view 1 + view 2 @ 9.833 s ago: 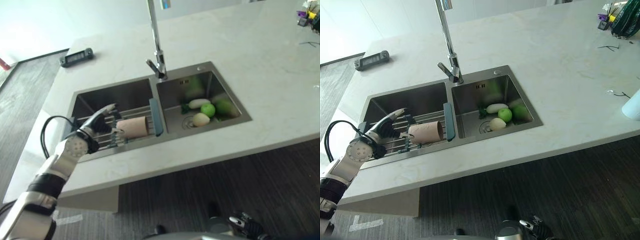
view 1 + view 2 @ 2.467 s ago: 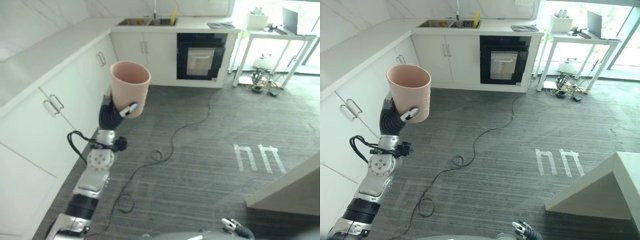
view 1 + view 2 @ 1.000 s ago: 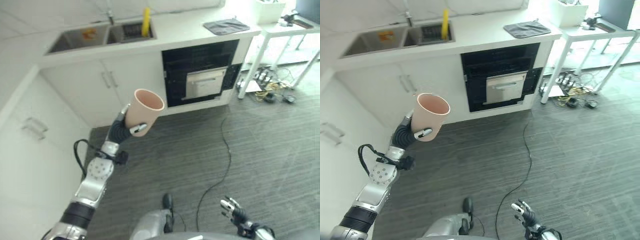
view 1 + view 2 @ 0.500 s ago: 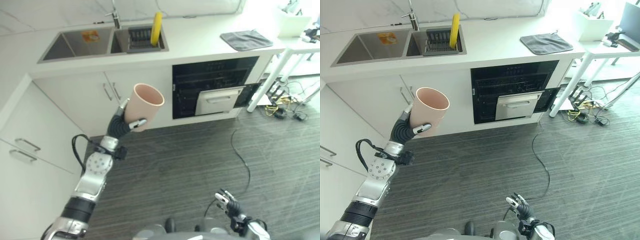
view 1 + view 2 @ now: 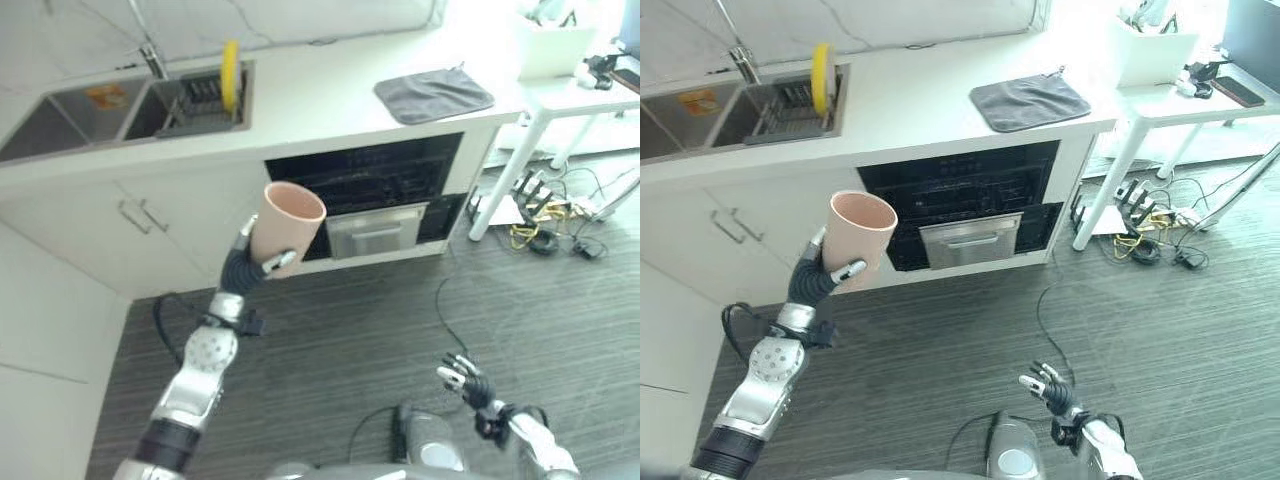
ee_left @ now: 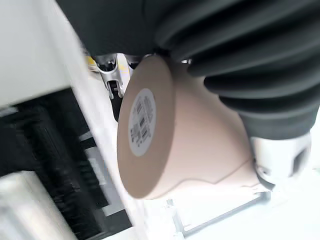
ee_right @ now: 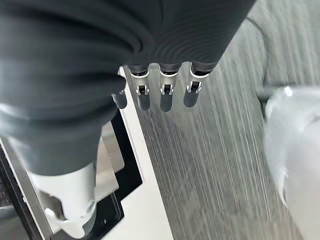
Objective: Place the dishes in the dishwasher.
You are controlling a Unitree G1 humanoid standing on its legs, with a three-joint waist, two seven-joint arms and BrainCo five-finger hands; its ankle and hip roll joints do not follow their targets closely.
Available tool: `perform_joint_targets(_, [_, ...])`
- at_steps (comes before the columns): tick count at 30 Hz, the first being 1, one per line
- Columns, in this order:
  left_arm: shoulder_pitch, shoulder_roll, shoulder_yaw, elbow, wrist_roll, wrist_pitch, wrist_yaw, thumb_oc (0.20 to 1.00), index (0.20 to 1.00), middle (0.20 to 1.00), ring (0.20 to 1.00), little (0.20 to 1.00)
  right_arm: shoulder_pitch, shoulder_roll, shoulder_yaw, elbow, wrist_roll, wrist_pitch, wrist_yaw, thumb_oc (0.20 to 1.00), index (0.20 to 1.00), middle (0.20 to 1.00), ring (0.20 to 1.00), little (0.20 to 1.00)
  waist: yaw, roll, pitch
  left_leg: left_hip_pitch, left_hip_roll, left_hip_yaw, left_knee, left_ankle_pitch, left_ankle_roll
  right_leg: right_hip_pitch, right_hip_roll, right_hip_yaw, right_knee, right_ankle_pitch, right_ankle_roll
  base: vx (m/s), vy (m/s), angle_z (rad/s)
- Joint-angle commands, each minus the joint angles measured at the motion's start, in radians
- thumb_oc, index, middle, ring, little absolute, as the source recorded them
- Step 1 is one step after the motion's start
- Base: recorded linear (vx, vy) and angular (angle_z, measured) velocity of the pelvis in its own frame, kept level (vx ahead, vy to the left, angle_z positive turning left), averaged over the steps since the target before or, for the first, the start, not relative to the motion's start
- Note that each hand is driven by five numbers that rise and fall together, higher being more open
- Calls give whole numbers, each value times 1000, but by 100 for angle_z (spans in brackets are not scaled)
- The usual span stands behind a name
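Left eye view: you've got the left robot hand [image 5: 248, 268] raised in front of the cabinets, fingers and thumb wrapped round a pink cup [image 5: 286, 222]. The cup's long axis runs near vertical with a slight tilt, mouth up, base down clear of the palm. Behind it the counter [image 5: 330, 90] edge runs across the view, w/ the black dishwasher [image 5: 375, 195] front below it, just beyond the cup's right side. Its silver panel [image 5: 377, 231] leans out a little from the black front. Open floor [image 5: 340, 340] lies between the hand and the dishwasher, and more to the right. A white table leg [image 5: 510, 165] and a tangle of cables [image 5: 540, 200] bound the right side. The sink [image 5: 90, 105] sits at the far left of the counter, holding a rack w/ a yellow plate [image 5: 230, 75] on edge. A grey cloth [image 5: 433, 96] lies on the counter above the dishwasher.

Right eye view: the right robot hand [image 5: 1050, 390] is low, over bare floor, fingers spread and relaxed, holding nothing.

Left wrist view: the cup's round base, w/ a white sticker [image 6: 141, 121], faces the camera; a fingertip [image 6: 280, 160] presses its side wall.

Right wrist view: straight fingers [image 7: 165, 95] hang over the grey floor, w/ the dishwasher's black front past them.
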Motion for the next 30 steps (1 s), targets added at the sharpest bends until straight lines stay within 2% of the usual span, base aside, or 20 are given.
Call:
perform_joint_targets(1, [-96,15,32,-17,-55,-69,-15,200,200,200,200,200,22,17,5,35,-17,-71,26,1000,1000,1000,1000,1000,-29,22,-41,16,-153,187,-127,-268,62,112,-37,39,-111,67,140,267,-171,59])
perform_joint_targets(2, [-109,14,23,-7,-54,-74,-19,200,200,200,200,200,21,16,1,56,-11,-93,37,1000,1000,1000,1000,1000,-30,31,-41,29,-165,212,-229,-264,63,128,-17,30,-124,58,142,248,-92,44])
perform_joint_targets(3, [-112,14,21,-5,-53,-74,-19,200,200,200,200,200,22,17,0,58,-11,-95,39,1000,1000,1000,1000,1000,-31,31,-40,33,-165,216,-249,-259,62,132,-14,29,-128,57,142,201,-4,34])
perform_joint_targets(6, [-126,10,-1,-10,-51,-61,2,200,200,200,200,200,25,17,7,53,-7,-92,32,1000,1000,1000,1000,1000,-18,41,-32,14,-167,208,-424,-194,30,180,9,34,-171,49,148,263,77,17])
perform_joint_targets(8, [-129,7,0,-12,-57,-60,1,200,200,200,200,200,30,19,15,59,-6,-105,32,1000,1000,1000,1000,1000,0,51,-24,-24,-130,221,-518,-101,3,229,17,27,-203,34,152,312,106,13])
perform_joint_targets(9, [-130,7,0,-12,-59,-60,0,200,200,200,200,200,32,19,19,59,-7,-109,31,1000,1000,1000,1000,1000,3,53,-23,-29,-119,228,-535,-82,-2,239,16,21,-207,30,153,360,204,-8])
perform_joint_targets(10, [-129,7,14,-6,-71,-64,-20,200,200,200,200,200,46,18,26,47,-5,-120,25,1000,1000,1000,1000,1000,9,54,-24,-46,-81,272,-553,-48,-7,257,-1,-12,-211,23,160,311,208,8])
perform_joint_targets(13, [-130,12,24,6,-79,-79,-49,200,200,200,200,200,54,19,27,41,11,-122,7,1000,1000,1000,1000,1000,10,47,-29,-33,-83,298,-547,-67,2,269,-20,-34,-198,8,171,300,249,12])
perform_joint_targets(15, [-126,13,28,11,-56,-85,-79,200,200,200,200,200,68,29,13,33,76,-104,-22,1000,1000,1000,1000,1000,25,36,-38,-42,-130,268,-504,-122,30,288,-57,-30,-160,-5,187,529,431,-9])
perform_joint_targets(16, [-136,14,22,14,-36,-85,-84,200,200,200,200,200,85,49,4,17,78,-107,-27,1000,1000,1000,1000,1000,24,28,-38,-25,-173,261,-500,-146,56,283,-88,-33,-114,-2,205,479,407,-3])
perform_joint_targets(18, [-144,20,14,26,-22,-94,-85,200,200,200,200,200,94,71,-5,3,82,-111,-42,1000,1000,1000,1000,1000,20,32,-42,-4,-219,237,-512,-170,93,237,-113,-8,-26,44,227,498,460,66])
perform_joint_targets(19, [-160,38,-6,29,-2,-86,-64,200,200,200,200,200,105,89,-15,-24,83,-97,-46,1000,1000,1000,1000,1000,9,48,-43,52,-275,215,-564,-206,145,136,-116,26,201,125,245,471,434,75])
perform_joint_targets(20, [-161,38,-7,30,-1,-85,-62,200,200,200,200,200,105,89,-15,-24,80,-97,-45,1000,1000,1000,1000,1000,9,49,-43,56,-276,216,-569,-206,146,128,-117,29,210,128,246,483,336,33])
perform_joint_targets(21, [-172,42,-17,32,6,-79,-49,200,200,200,200,200,102,87,-11,-28,84,-90,-44,1000,1000,1000,1000,1000,-7,46,-36,89,-284,214,-595,-208,146,78,-74,32,186,123,245,160,-29,13])
perform_joint_targets(23, [-180,43,-20,32,9,-72,-45,200,200,200,200,200,101,85,-12,-29,85,-86,-43,1000,1000,1000,1000,1000,-16,42,-32,100,-283,215,-601,-208,141,67,-58,27,141,121,242,162,-157,49])
perform_joint_targets(24, [-214,48,-31,23,18,-34,-21,200,200,200,200,200,90,81,-16,-12,79,-84,-17,1000,1000,1000,1000,1000,-43,14,-19,135,-283,216,-607,-239,129,-1,-94,26,-71,203,261,170,-319,59])
perform_joint_targets(26, [-223,58,-34,19,12,-26,-17,200,200,200,200,200,80,87,-28,-2,71,-82,-7,1000,1000,1000,1000,1000,-57,4,-12,160,-279,216,-613,-267,127,-44,-128,55,-118,276,288,139,-279,41])
perform_joint_targets(29, [-220,61,-34,19,11,-28,-18,200,200,200,200,200,79,91,-32,-3,71,-77,-7,1000,1000,1000,1000,1000,-59,4,-12,165,-273,220,-614,-271,125,-49,-131,62,-120,277,293,60,-172,97])
perform_joint_targets(30, [-201,48,-42,29,11,-43,-27,200,200,200,200,200,77,91,-28,8,94,-65,-22,1000,1000,1000,1000,1000,-46,6,-32,163,-235,261,-604,-251,103,27,-104,23,-174,209,275,133,-421,-44])
